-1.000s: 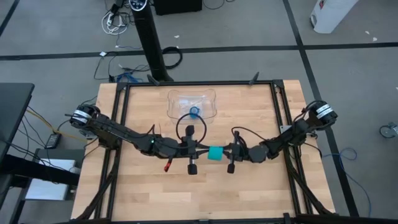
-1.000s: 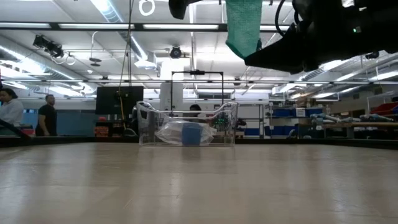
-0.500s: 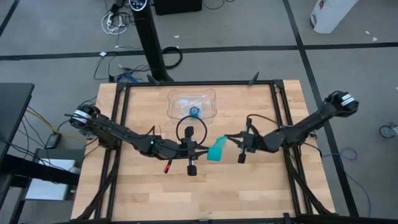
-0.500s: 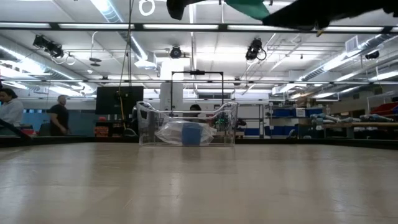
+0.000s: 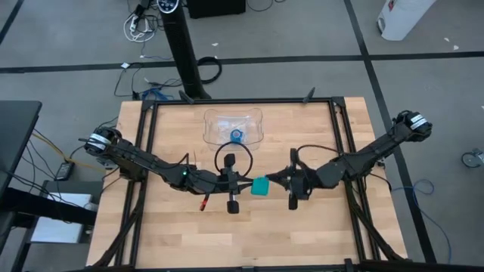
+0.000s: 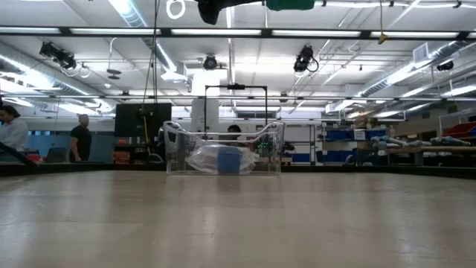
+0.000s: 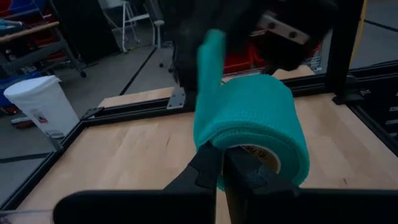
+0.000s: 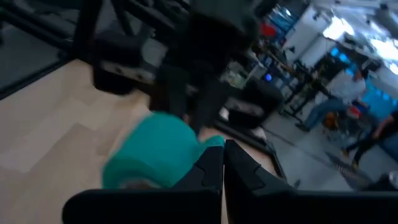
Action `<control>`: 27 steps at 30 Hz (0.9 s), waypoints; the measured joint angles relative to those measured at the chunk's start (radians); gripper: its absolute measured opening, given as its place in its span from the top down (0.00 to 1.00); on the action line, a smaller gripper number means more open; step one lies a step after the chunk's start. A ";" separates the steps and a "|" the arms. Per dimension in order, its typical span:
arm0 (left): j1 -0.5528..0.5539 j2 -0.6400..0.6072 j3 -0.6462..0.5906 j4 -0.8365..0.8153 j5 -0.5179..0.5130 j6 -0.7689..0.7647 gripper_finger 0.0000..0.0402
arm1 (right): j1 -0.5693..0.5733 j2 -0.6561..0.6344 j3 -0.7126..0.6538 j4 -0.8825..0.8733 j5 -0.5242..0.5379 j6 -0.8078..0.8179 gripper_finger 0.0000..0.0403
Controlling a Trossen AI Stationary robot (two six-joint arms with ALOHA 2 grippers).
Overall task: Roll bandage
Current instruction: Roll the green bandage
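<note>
The teal-green bandage [image 5: 261,187] is a stubby roll held above the middle of the table, between my two grippers. My left gripper [image 5: 243,183] is shut on the roll from the table's left. My right gripper [image 5: 278,181] is shut on the bandage from the right. In the left wrist view the roll [image 7: 255,124] shows a pale core, and a loose tail [image 7: 210,68] rises from it toward the right gripper. In the low view only a sliver of the bandage [image 6: 290,4] shows at the top edge. My left gripper pinches the roll's open end at its rim [image 7: 231,155] between the two shut fingers. The fingers come level from the table's left. The roll is lifted clear of the table, its axis pointing along the fingers. My right gripper pinches the bandage's loose tail [image 8: 210,143] right beside the roll [image 8: 152,158]. The fingers come about level from the table's right. The tail is short, and the roll hangs clear of the table.
A clear plastic tray [image 5: 257,121] stands at the far middle of the table with a small bright-blue roll [image 5: 237,134] in it. The tray also shows in the low view [image 6: 271,149]. People stand in the room far behind the table [image 6: 78,138].
My right gripper rose and shifted slightly toward the table's right edge, drawing the tail out slanted. The strip that ran down from the roll to my right gripper has been drawn up and lies against the roll. My left gripper has kept its hold.
</note>
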 joint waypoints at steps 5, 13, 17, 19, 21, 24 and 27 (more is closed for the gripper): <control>-0.001 0.000 0.000 0.011 -0.007 0.023 0.96 | 0.046 0.120 0.081 -0.029 0.034 -0.064 0.96; -0.002 0.004 -0.002 -0.003 -0.013 0.037 0.96 | 0.105 0.215 0.119 0.017 0.225 -0.073 0.70; -0.005 0.004 -0.002 0.012 -0.018 0.053 0.96 | 0.112 0.215 0.120 0.018 0.236 -0.059 0.61; -0.008 0.003 -0.002 0.015 -0.020 0.060 0.96 | 0.114 0.218 0.120 0.022 0.226 -0.053 0.59; -0.009 0.003 -0.002 0.014 -0.017 0.066 0.96 | 0.119 0.220 0.120 0.023 0.209 -0.068 0.59; -0.007 0.002 -0.001 0.023 -0.003 0.083 0.96 | 0.121 0.215 0.120 0.049 0.201 -0.134 0.59; -0.007 -0.003 0.001 0.027 -0.007 0.084 0.96 | 0.119 0.198 0.130 0.021 0.086 -0.128 0.60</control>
